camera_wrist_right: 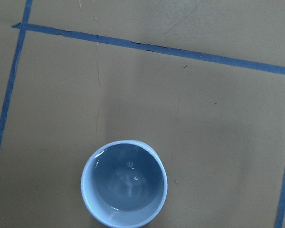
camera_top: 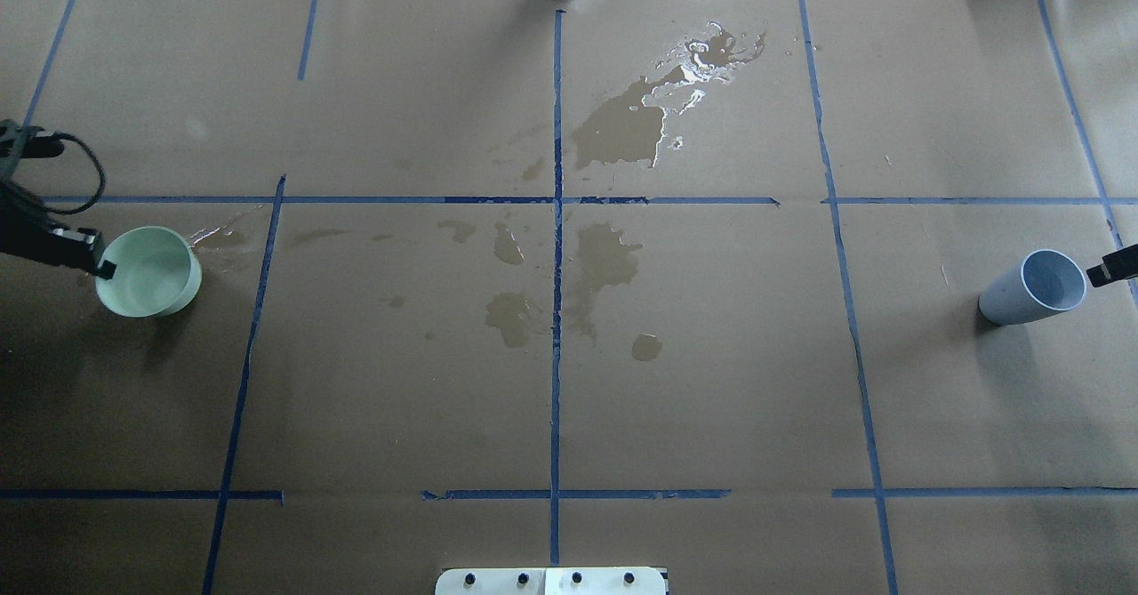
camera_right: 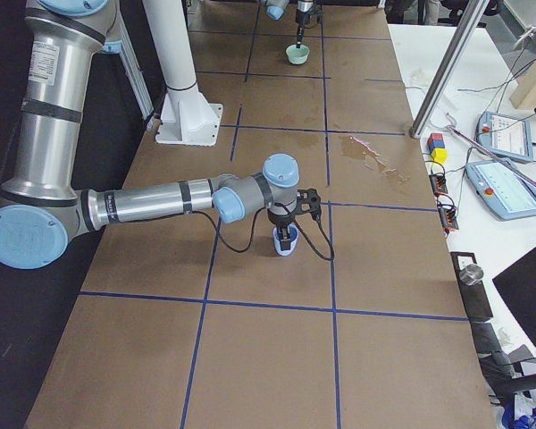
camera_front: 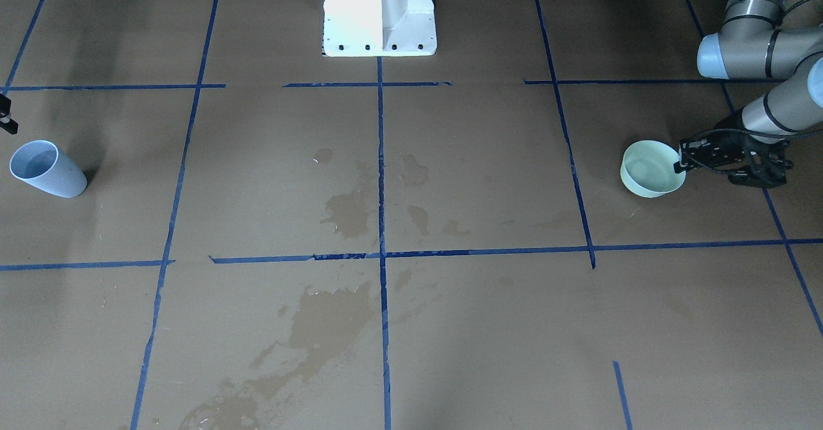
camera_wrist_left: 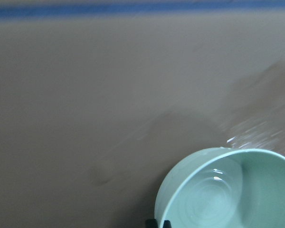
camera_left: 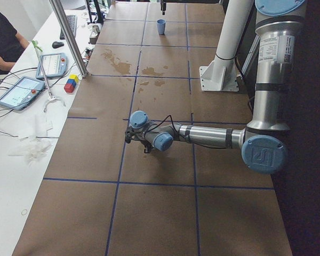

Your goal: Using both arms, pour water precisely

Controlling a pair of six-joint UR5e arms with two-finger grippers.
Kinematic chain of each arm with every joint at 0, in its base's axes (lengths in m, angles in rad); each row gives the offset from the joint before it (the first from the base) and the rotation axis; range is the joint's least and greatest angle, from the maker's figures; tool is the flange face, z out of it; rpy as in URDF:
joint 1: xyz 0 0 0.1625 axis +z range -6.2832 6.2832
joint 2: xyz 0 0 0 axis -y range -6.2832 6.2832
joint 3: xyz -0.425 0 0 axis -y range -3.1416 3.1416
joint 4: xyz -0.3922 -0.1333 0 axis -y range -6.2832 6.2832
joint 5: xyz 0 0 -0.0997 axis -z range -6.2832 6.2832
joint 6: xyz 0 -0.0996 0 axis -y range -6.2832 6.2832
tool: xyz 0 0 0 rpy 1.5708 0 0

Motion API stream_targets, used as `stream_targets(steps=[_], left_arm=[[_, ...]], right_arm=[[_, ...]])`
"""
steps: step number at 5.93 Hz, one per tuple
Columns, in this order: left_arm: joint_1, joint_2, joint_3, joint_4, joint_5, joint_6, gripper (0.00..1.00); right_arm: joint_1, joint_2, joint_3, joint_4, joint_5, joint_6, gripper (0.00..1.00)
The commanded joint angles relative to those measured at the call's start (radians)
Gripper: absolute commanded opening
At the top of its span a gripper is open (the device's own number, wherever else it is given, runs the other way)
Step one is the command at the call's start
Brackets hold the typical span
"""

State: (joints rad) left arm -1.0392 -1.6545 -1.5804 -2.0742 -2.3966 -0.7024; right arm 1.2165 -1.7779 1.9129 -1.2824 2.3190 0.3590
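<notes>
Two arms (camera_front: 778,105), one bowl (camera_front: 649,171), one cup (camera_front: 50,171)

You have open room across the middle of the table (camera_top: 711,381), between the bowl (camera_top: 147,272) at the left gripper (camera_top: 102,268) and the cup (camera_top: 1031,288) by the right gripper (camera_top: 1102,270). Only the white pedestal (camera_front: 379,12) stands up, at the robot's edge. The wet stains (camera_top: 613,257) lie flat.

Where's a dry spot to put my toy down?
Dry brown paper lies between the green bowl and the middle stains, and between those stains and the blue cup. The middle, by the stains, is open but wet.
</notes>
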Motion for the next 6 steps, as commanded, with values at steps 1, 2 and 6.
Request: stream_targets(steps=[1, 2, 6], left_arm=[[0.133, -0.199, -0.033, 0.011, 0.01, -0.211, 0.0], [0.243, -0.326, -0.027, 0.014, 0.054, -0.352, 0.0], [0.452, -0.665, 0.169, 0.134, 0.332, -0.459, 0.02]], right_arm=[[0.0, -0.001, 0.0, -0.002, -0.001, 0.001, 1.0], [-0.002, -0.005, -0.002, -0.002, -0.001, 0.003, 1.0], [-0.002, -0.006, -0.008, -0.002, 0.0, 0.003, 1.0]])
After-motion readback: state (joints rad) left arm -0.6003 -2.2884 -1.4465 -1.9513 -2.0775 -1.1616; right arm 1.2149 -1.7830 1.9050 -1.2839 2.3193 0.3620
